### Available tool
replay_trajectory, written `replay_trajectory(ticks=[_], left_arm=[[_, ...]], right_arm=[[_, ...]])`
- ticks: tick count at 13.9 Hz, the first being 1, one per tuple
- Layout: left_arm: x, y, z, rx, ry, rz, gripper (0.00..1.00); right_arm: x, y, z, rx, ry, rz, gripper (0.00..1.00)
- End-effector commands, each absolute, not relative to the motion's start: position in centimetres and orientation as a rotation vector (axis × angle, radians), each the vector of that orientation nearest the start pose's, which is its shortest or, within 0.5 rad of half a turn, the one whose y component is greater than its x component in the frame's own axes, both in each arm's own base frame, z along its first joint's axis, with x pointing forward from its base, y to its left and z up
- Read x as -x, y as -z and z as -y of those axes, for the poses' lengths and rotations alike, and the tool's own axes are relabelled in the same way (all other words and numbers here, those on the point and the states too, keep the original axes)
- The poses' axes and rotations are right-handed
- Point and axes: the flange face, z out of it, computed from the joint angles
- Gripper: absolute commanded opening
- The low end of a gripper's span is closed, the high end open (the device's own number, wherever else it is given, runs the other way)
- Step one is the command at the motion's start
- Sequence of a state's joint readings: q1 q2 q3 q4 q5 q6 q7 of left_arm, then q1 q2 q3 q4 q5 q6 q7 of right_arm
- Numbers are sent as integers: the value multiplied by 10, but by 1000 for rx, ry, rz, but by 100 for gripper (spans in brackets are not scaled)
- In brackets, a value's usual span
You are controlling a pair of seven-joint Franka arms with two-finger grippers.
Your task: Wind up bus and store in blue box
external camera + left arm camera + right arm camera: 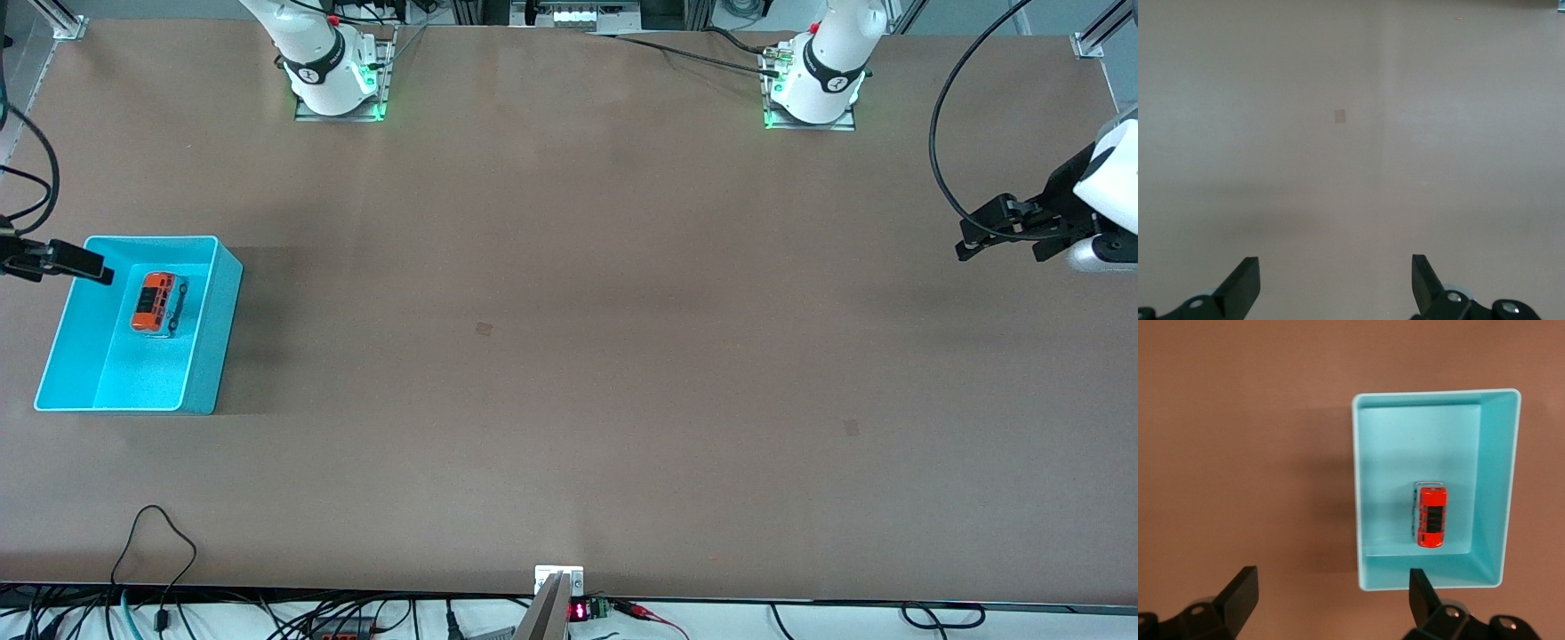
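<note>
The small orange-red bus lies inside the blue box, in the half farther from the front camera, at the right arm's end of the table. In the right wrist view the bus rests on the floor of the box, roof up. My right gripper is open and empty, in the air over the box's outer edge; in its own view it hangs beside the box wall. My left gripper is open and empty, waiting above bare table at the left arm's end; its own view shows only tabletop.
The brown table carries a small dark patch near the middle and another nearer the front camera; one patch shows in the left wrist view. Cables trail along the front edge.
</note>
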State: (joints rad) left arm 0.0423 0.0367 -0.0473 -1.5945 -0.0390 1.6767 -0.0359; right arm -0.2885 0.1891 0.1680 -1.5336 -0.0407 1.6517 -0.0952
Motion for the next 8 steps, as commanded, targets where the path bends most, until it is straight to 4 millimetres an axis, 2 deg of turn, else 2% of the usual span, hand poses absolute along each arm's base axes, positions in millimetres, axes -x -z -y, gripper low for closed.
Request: replay_trajectory(ticks=[1,5,8], left_arm=[[-570,-606,4,3173,60,52,100],[-570,-605,4,3173,58,47,100],[-570,-605,3,3174,59,-28,100]], right_arm=[[-595,-565,58,3136,-148,-14,100],[-592,-575,41,3113,-134,-8,100],[-586,-575,44,3115,-144,-17,100]])
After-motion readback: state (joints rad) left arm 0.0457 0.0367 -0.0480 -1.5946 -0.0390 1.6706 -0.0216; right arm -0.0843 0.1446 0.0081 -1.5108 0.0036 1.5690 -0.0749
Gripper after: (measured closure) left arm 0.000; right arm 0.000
